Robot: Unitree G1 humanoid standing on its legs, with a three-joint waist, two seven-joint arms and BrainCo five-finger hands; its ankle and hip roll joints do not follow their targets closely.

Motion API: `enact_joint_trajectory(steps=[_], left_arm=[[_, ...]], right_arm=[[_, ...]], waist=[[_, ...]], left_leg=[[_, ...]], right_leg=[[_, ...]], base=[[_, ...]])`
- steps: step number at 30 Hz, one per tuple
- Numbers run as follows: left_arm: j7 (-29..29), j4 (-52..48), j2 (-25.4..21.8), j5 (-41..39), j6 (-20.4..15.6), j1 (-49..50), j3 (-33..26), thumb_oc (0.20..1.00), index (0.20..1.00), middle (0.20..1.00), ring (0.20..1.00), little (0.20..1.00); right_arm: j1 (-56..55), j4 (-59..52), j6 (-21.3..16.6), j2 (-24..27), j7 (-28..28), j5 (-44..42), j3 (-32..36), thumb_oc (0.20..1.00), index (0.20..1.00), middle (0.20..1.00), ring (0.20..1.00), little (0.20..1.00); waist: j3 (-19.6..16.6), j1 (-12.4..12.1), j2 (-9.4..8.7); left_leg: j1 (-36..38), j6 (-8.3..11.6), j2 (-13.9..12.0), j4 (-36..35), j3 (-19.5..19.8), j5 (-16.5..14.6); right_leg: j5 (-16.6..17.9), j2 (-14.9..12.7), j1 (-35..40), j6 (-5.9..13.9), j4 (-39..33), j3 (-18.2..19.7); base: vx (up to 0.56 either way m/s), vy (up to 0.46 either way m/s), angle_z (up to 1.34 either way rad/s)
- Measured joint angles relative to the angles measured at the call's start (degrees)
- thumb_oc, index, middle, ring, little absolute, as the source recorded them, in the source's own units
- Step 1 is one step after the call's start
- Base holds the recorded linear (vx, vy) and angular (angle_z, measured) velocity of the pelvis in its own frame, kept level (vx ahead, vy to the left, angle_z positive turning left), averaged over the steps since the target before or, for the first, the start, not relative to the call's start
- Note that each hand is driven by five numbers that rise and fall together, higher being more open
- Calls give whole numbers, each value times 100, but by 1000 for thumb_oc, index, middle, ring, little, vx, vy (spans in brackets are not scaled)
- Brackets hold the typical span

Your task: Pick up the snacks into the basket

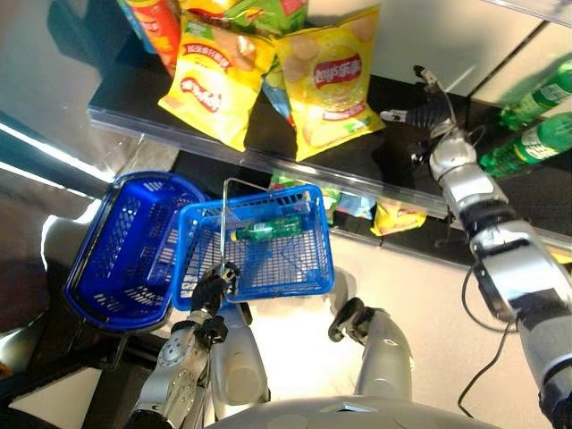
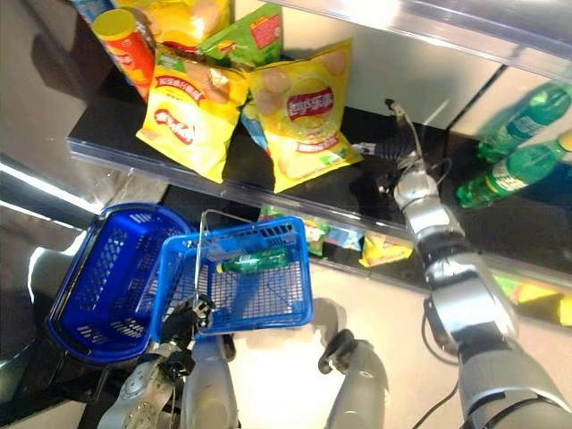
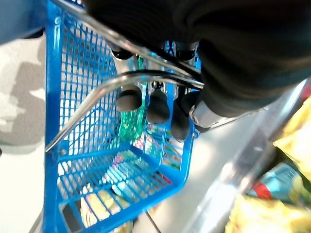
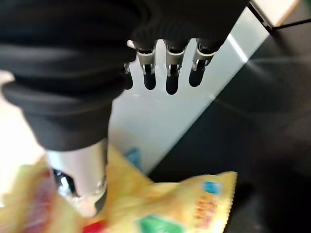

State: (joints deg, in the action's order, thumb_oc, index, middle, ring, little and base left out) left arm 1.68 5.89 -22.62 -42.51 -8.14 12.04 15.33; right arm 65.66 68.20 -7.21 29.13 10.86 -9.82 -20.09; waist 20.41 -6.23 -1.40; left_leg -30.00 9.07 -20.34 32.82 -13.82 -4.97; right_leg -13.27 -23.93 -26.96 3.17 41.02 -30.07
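My left hand [image 1: 213, 288] is shut on the metal handle [image 3: 97, 94] of a blue mesh basket [image 1: 259, 290], which hangs below the shelf edge. A green bottle [image 1: 265, 230] lies inside the basket. On the dark shelf [image 1: 268, 161] above, two yellow crisp bags lean side by side, one [image 1: 331, 80] on the right and one [image 1: 214, 80] on the left. My right hand [image 1: 422, 109] is up at shelf height, just right of the right-hand yellow bag [image 4: 194, 204]. Its fingers [image 4: 172, 68] are straight and hold nothing.
A second blue basket [image 1: 116, 259] sits to the left, touching the held one. A red can [image 1: 156, 22] and a green bag [image 1: 268, 13] stand behind the yellow bags. Green bottles [image 1: 536, 143] stand on the shelf's right. More snack packs [image 1: 398, 217] fill the lower shelf.
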Motion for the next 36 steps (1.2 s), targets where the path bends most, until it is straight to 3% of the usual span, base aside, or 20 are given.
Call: enact_joint_trajectory(steps=[9, 14, 19, 36], left_arm=[[75, -183, -263, -221, 9, -124, 329, 200, 200, 200, 200, 200], [169, -205, -262, -335, 11, -238, 463, 200, 200, 200, 200, 200], [234, -212, -269, -335, 11, -327, 547, 200, 200, 200, 200, 200], [250, -212, -269, -358, 36, -337, 594, 200, 200, 200, 200, 200]], right_arm=[[505, 1177, 97, -130, -174, -24, -121, 1000, 1000, 1000, 1000, 1000], [548, 1595, 169, 50, -298, 112, -235, 1000, 1000, 1000, 1000, 1000], [548, 1595, 187, 120, -425, 60, -237, 1000, 1000, 1000, 1000, 1000], [360, 1090, 178, 86, -1116, -791, -239, 1000, 1000, 1000, 1000, 1000]], waist=[[25, -111, 7], [49, -170, 47], [68, -289, 77], [88, -275, 107]], left_leg=[[-80, -51, 64, 64, 54, -6], [-157, -112, 160, 5, 165, 42], [-171, -123, 205, -5, 179, 51], [-170, -125, 236, 7, 185, 52]], right_leg=[[21, -36, 67, 58, -28, -50], [-1, -110, 93, 94, 11, -124], [2, -148, 103, 111, 7, -144], [7, -185, 118, 119, 10, -156]], base=[[-12, 5, 7], [3, -13, 11], [-1, 1, 8], [0, 0, 0]])
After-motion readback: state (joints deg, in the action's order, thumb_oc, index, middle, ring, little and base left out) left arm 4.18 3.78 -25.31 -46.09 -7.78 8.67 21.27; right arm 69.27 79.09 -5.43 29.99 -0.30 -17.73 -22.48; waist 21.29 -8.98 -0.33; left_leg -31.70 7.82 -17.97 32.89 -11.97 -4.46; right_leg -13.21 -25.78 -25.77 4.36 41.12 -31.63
